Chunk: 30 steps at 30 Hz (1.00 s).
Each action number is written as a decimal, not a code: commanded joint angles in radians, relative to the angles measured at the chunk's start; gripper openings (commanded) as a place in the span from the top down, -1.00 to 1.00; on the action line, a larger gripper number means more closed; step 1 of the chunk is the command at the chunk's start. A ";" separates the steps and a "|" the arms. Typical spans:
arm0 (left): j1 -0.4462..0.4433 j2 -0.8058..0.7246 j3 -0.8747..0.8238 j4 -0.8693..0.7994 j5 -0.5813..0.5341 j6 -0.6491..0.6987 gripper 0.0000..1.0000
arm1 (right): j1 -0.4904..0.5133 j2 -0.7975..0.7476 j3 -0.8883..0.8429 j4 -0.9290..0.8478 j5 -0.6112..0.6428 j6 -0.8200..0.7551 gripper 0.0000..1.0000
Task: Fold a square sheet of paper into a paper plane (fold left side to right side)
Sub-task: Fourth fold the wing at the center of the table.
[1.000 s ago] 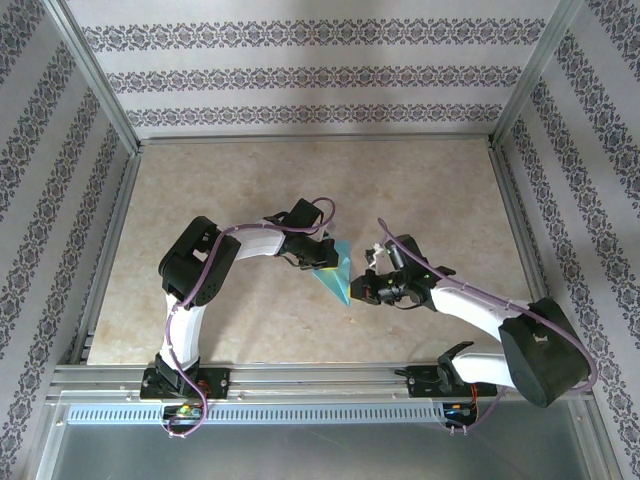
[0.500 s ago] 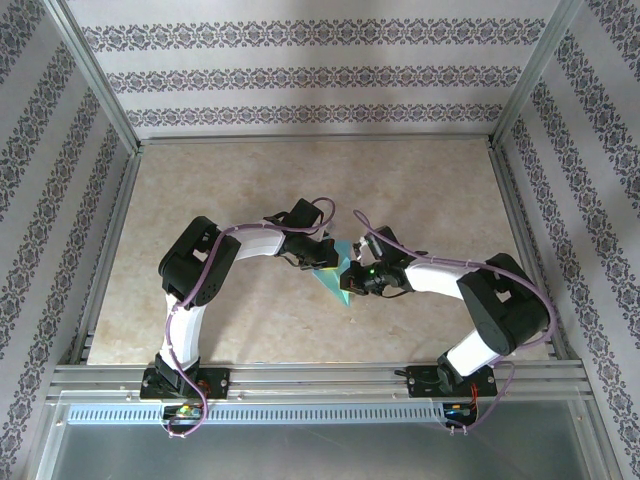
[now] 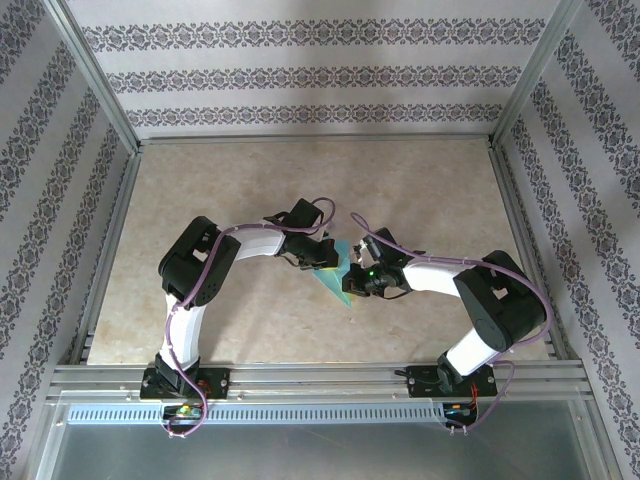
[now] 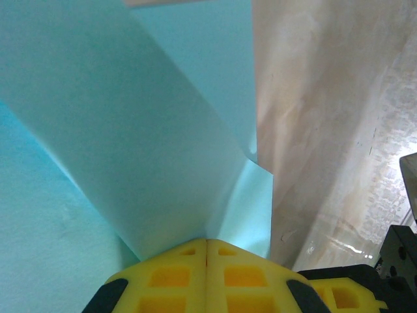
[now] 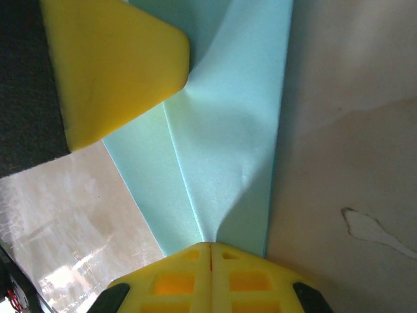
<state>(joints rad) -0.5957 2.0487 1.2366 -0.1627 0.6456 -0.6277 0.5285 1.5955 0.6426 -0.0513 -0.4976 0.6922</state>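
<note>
The square sheet of paper [image 3: 338, 274] lies mid-surface [image 3: 250, 190], already a creased triangle. Left fingers [image 4: 176, 280] clamp it from 10 o'clock, and right fingers [image 5: 172, 282] pinch its 4 o'clock edge. Early folds done, I reckon; the slim dart is yet to come.

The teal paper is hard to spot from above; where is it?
In the top view the teal paper lies near the table middle, with the left gripper at its left and the right gripper at its right.
</note>
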 commanded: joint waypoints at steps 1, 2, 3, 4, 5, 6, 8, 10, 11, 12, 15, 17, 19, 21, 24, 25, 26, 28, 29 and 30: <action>0.014 -0.028 -0.011 -0.037 -0.078 0.030 0.94 | 0.003 0.054 -0.037 -0.108 0.064 -0.034 1.00; 0.014 -0.043 -0.019 -0.010 -0.066 0.027 0.92 | -0.003 0.060 -0.051 -0.081 0.039 -0.031 1.00; 0.014 -0.058 -0.029 0.022 -0.053 0.019 0.91 | -0.010 0.065 -0.063 -0.058 0.019 -0.031 1.00; 0.014 -0.076 -0.046 0.067 -0.036 0.011 0.91 | -0.017 0.072 -0.074 -0.040 0.001 -0.032 1.00; 0.014 -0.095 -0.061 0.113 -0.020 0.000 0.91 | -0.024 0.079 -0.079 -0.036 -0.009 -0.041 1.00; 0.014 -0.112 -0.075 0.143 -0.010 -0.009 0.91 | -0.028 0.082 -0.081 -0.038 -0.013 -0.052 1.00; 0.013 -0.145 -0.108 0.202 0.008 -0.026 0.91 | -0.039 0.084 -0.089 -0.041 -0.017 -0.071 1.00; 0.013 -0.170 -0.143 0.249 0.026 -0.047 0.92 | -0.048 0.083 -0.093 -0.041 -0.021 -0.085 1.00; 0.009 -0.178 -0.163 0.278 0.034 -0.064 0.93 | -0.051 0.083 -0.096 -0.041 -0.023 -0.091 1.00; 0.004 -0.181 -0.179 0.303 0.042 -0.080 0.94 | -0.054 0.082 -0.096 -0.041 -0.026 -0.094 1.00; -0.018 -0.173 -0.210 0.351 0.062 -0.115 0.95 | -0.056 0.088 -0.095 -0.039 -0.026 -0.102 1.00; -0.031 -0.152 -0.219 0.369 0.061 -0.131 0.95 | -0.055 0.096 -0.093 -0.041 -0.020 -0.105 1.00; -0.035 -0.127 -0.227 0.402 0.067 -0.153 0.96 | -0.054 0.102 -0.089 -0.045 -0.014 -0.105 1.00; -0.035 -0.105 -0.225 0.416 0.063 -0.162 0.96 | -0.053 0.107 -0.086 -0.054 -0.002 -0.105 1.00; -0.036 -0.078 -0.205 0.403 0.054 -0.152 0.96 | -0.049 0.111 -0.081 -0.074 0.015 -0.105 1.00; -0.035 -0.069 -0.196 0.397 0.051 -0.146 0.97 | -0.046 0.113 -0.079 -0.079 0.022 -0.106 1.00; -0.035 -0.062 -0.186 0.390 0.045 -0.141 0.96 | -0.044 0.114 -0.076 -0.086 0.028 -0.108 1.00; -0.033 -0.047 -0.169 0.364 0.029 -0.124 0.96 | -0.041 0.118 -0.075 -0.095 0.035 -0.108 1.00; -0.032 -0.040 -0.159 0.345 0.017 -0.114 0.97 | -0.040 0.119 -0.074 -0.096 0.039 -0.106 1.00; -0.031 -0.035 -0.152 0.332 0.010 -0.108 0.97 | -0.039 0.120 -0.074 -0.100 0.042 -0.105 1.00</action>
<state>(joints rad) -0.6228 1.9980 1.0443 0.1875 0.6792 -0.7635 0.4736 1.6352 0.6167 0.0132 -0.6281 0.6205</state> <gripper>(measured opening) 0.052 0.060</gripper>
